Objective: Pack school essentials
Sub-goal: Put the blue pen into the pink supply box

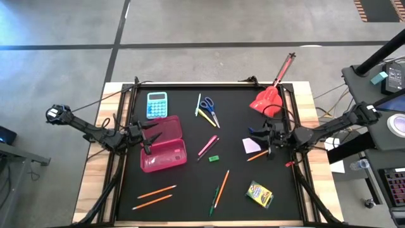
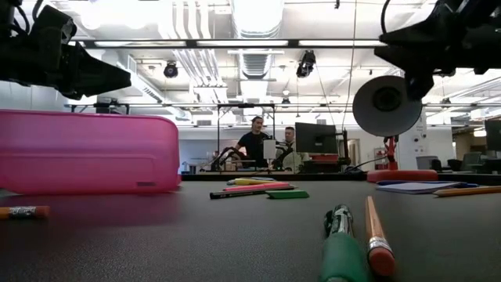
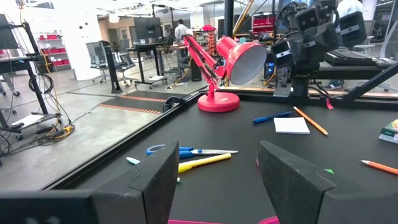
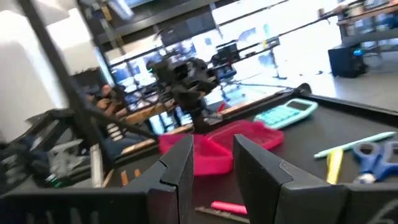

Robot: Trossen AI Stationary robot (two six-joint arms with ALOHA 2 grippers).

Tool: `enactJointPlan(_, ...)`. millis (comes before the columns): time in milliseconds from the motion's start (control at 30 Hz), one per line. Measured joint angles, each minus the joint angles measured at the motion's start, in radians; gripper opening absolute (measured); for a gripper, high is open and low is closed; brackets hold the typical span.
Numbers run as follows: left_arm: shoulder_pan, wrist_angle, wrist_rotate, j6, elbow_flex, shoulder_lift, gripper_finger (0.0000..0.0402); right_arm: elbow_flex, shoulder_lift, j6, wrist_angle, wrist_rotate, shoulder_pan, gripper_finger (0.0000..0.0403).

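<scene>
High view: red lamp [image 1: 269, 98] and calculator [image 1: 157, 104] border scattered pencils [image 1: 154, 196].

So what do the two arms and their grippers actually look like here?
Both arms are dark, slim and jointed, with thin cables trailing along them. The left gripper and right gripper each have two black, flat, wedge-shaped fingers. No markings can be made out on them.
</scene>
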Motion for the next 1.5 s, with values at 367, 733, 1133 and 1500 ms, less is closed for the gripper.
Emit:
enactJointPlan(367, 0.000, 0.000, 0.000, 0.000, 0.000, 0.000, 0.0203, 0.280, 0.102, -0.005, -0.461, 0.050, -0.079, 0.0102)
enactJointPlan(733, 0.000, 0.000, 0.000, 0.000, 0.000, 0.000, 0.0203, 0.705, 0.403, 0.493, -1.354, 0.105, -0.113, 0.0110)
enactJointPlan(1133, 0.000, 0.000, 0.000, 0.000, 0.000, 0.000, 0.0203, 0.990, 0.717, 0.746, -1.800, -0.045, -0.112, 0.0216)
enactJointPlan(1500, 0.000, 0.000, 0.000, 0.000, 0.000, 0.000, 0.0203, 0.999, 0.871, 1.032, -2.172, -0.159, -0.054, 0.0221)
